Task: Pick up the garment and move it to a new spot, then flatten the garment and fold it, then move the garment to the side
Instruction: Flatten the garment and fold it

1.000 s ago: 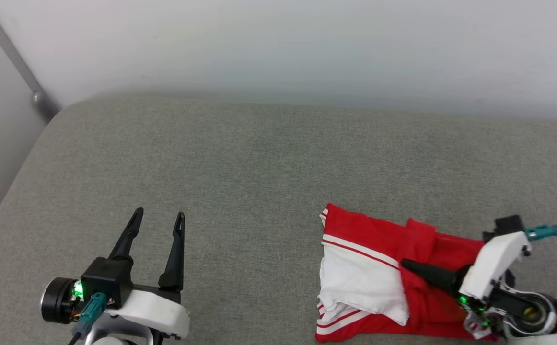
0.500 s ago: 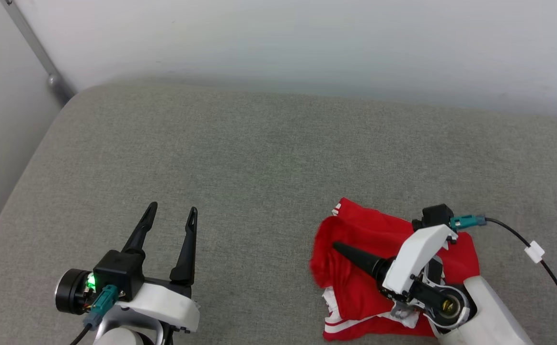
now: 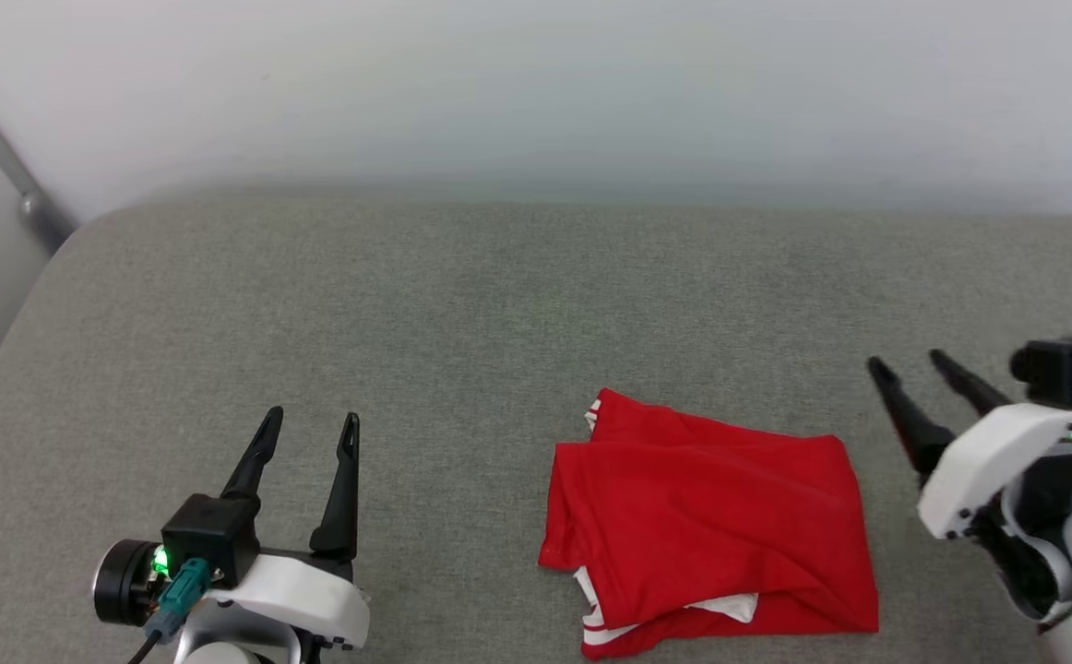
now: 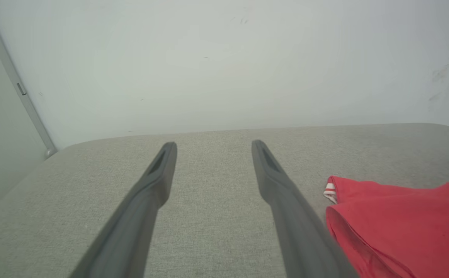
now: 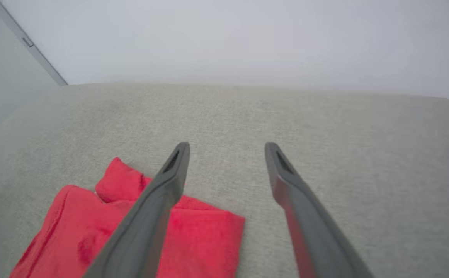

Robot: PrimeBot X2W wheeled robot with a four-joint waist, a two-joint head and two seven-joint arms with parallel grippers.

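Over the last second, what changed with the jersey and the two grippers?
The right gripper, shut on the red jersey a second ago, drew a red layer over the white sleeve, let go and withdrew to the jersey's right, now open. The jersey lies folded, mostly red, white trim peeking at its near edge. The left gripper stayed open, apart from it.

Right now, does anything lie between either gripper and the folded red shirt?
Nothing visible does. The garment lies folded on the grey surface, with bare surface between it and the open left gripper on one side and the open right gripper on the other. Neither gripper touches it.
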